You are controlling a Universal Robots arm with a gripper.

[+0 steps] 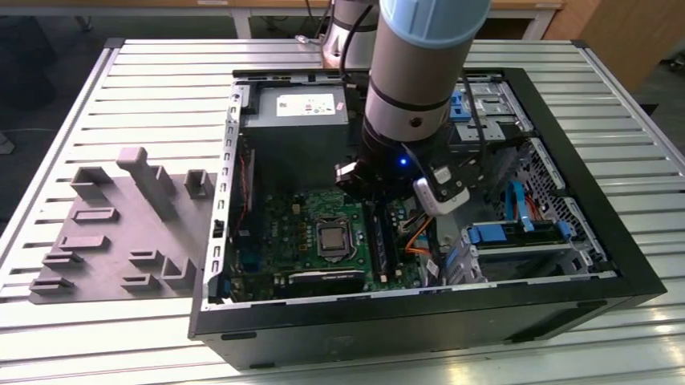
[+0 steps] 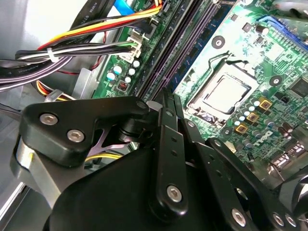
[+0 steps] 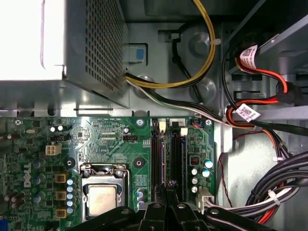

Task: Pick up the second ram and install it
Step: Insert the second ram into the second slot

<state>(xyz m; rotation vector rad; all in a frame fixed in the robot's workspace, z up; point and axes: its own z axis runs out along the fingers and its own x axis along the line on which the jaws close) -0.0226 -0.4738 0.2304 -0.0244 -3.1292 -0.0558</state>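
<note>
Exterior view: the arm (image 1: 412, 96) reaches straight down into an open computer case (image 1: 631, 273) lying on its side on the slatted bench (image 1: 160, 80). Its wrist hangs over the green motherboard (image 1: 294, 233), just beside the grey power supply (image 1: 294, 120). The case lies flat so that the board faces up and a stick can be pushed down into it. The grey holder tray (image 1: 107, 241) sits well apart on the bench, at the exterior view's left, and no stick can be made out on it.

Both wrist views look along the pincer (image 3: 168, 190) toward the long black memory slots (image 3: 176, 154), which run away from the fingertips (image 3: 165, 188) beside the processor socket (image 3: 103, 197). The fingers are drawn close together, with only a thin gap between them. A narrow dark strip — judged to be the second ram (image 3: 163, 159) — stands edge-on in line with that gap. In the second wrist view its flat face, with a row of dark chips, shows along the slot line ahead of the fingers (image 2: 166, 115). The pincer appears clamped on the stick's near end, holding it upright and parallel to the slot — the only way its edge can enter. Whether the stick is fully seated cannot be told. Bundled cables (image 3: 284, 178) lie clear to one side of the slots.
</note>
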